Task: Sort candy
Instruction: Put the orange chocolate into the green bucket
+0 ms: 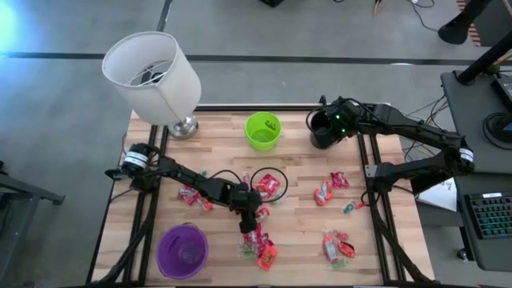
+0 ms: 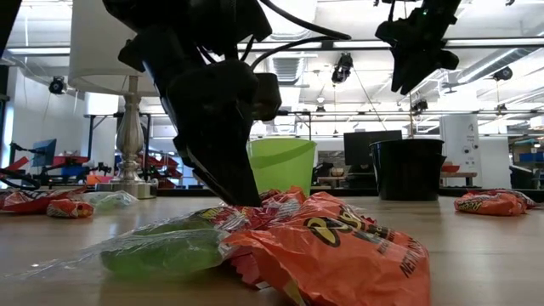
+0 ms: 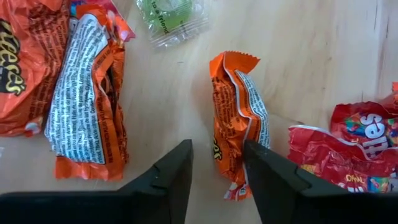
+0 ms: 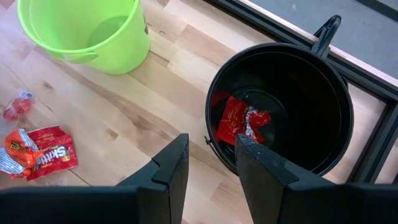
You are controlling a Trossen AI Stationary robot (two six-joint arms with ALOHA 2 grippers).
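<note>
Hovering low over the desk [image 1: 320, 232], the left pincer [image 3: 216, 167] is seen parted beside an orange candy packet [image 3: 239, 143]. The right pincer [image 4: 211, 163] is held parted above the black cup [image 4: 323, 106]; nothing is gripped.

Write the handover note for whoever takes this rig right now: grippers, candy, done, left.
Left gripper: open, low over the table's middle, jaws astride an orange packet that lies on the wood, not gripped.
Right gripper: open, empty, hanging over the black cup at the far right.
Candy: one red packet lies in the black cup. The green cup and purple cup show no candy that I can make out.
Left: nearly everything. Red and orange packets lie scattered across the table, a cluster by the left gripper, more toward the right.
</note>
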